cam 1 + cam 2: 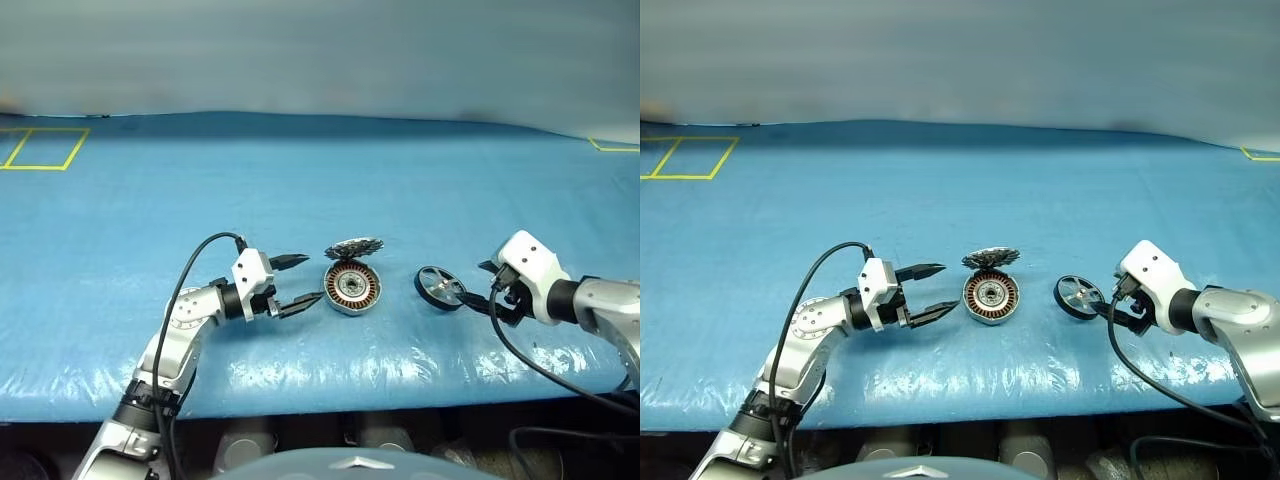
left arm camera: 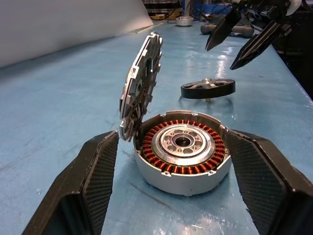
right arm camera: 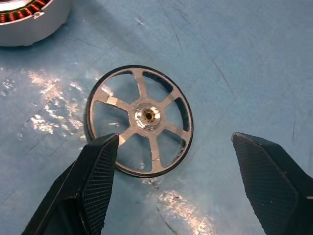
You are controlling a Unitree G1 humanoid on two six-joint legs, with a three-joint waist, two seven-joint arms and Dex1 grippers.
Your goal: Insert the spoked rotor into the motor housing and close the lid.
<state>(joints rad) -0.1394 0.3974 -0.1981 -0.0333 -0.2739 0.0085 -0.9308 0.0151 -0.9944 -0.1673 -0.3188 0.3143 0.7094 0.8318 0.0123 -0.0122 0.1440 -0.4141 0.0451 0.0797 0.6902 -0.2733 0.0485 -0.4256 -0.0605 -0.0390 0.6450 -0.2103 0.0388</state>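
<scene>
The motor housing sits on the blue mat with its copper windings facing up. The lid stands tilted on the housing's far rim, ribbed face towards the housing. My left gripper is open and level, its fingers pointing at the housing from its left without touching it. The spoked rotor lies loose on the mat to the housing's right. My right gripper is open just right of the rotor, empty, pointing down at it.
A blue mat covers the table, and its front edge runs close below the parts. Yellow tape marks lie at the far left and far right. Black cables loop off both wrists.
</scene>
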